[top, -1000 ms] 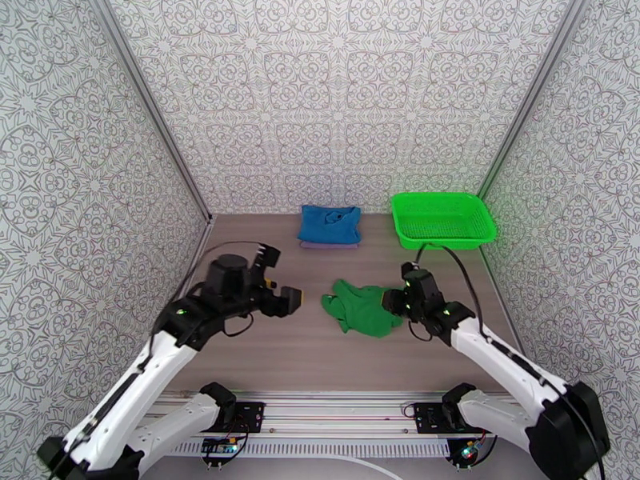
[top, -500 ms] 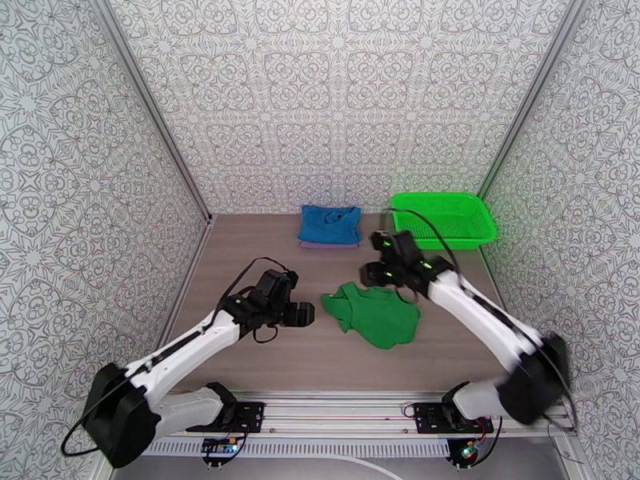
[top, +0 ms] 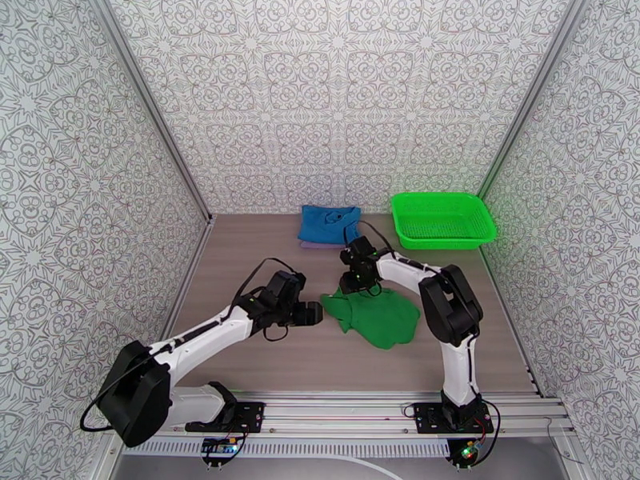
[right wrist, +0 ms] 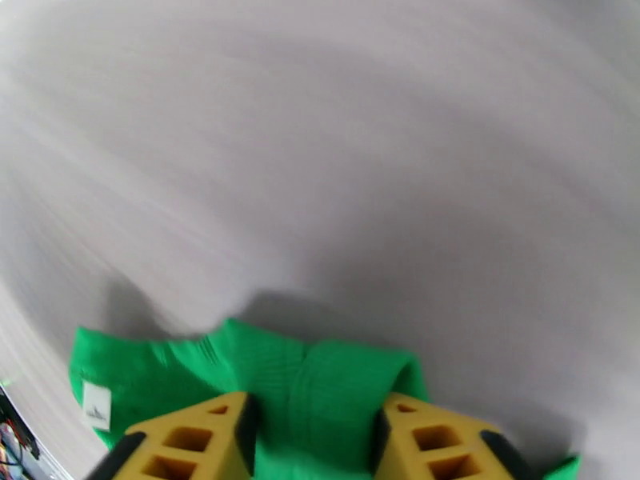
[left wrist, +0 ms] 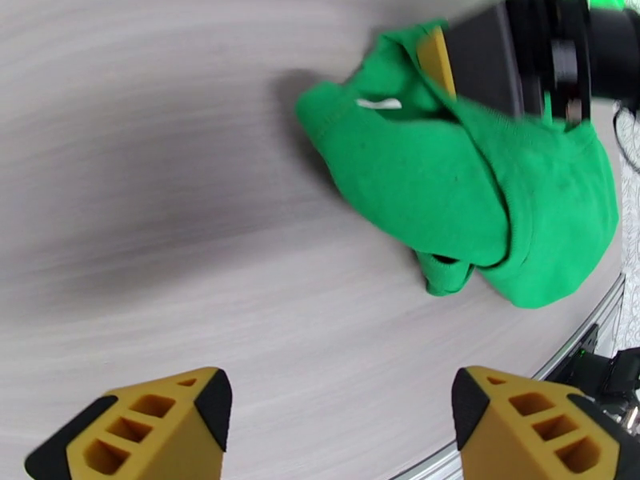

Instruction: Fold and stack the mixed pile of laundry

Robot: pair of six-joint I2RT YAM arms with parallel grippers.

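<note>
You have the grey wood-grain worktop (top: 264,354) across the lower half of the top view, with patterned walls behind and at both sides. At the upper right of the worktop stands the bright green mesh basket (top: 445,238), against the back wall.

The green garment (top: 378,316) lies crumpled at the centre of the worktop, between the two arms (it is loose, with one flap lying over the other, as the left wrist view shows (left wrist: 448,194)). The blue garment (top: 329,223) lies folded as a neat rectangle at the upper middle, just left of the basket and well apart from the green one. Below its near edge a thin strip of lavender-grey cloth (top: 328,246) looks out, so the blue one rests on top of it.

Your left gripper (top: 314,314) is low over the worktop, just beside the left edge of the green garment. Its jaws stand wide apart with nothing between them (left wrist: 340,402); it is released.

Your right gripper (top: 350,286) is down on the upper left edge of the green garment. In its own view a ridge of the green cloth sits between the two jaws (right wrist: 314,418), but I cannot tell if they really clamp it.

A small white label (right wrist: 96,407) shows on the garment's edge.
</note>
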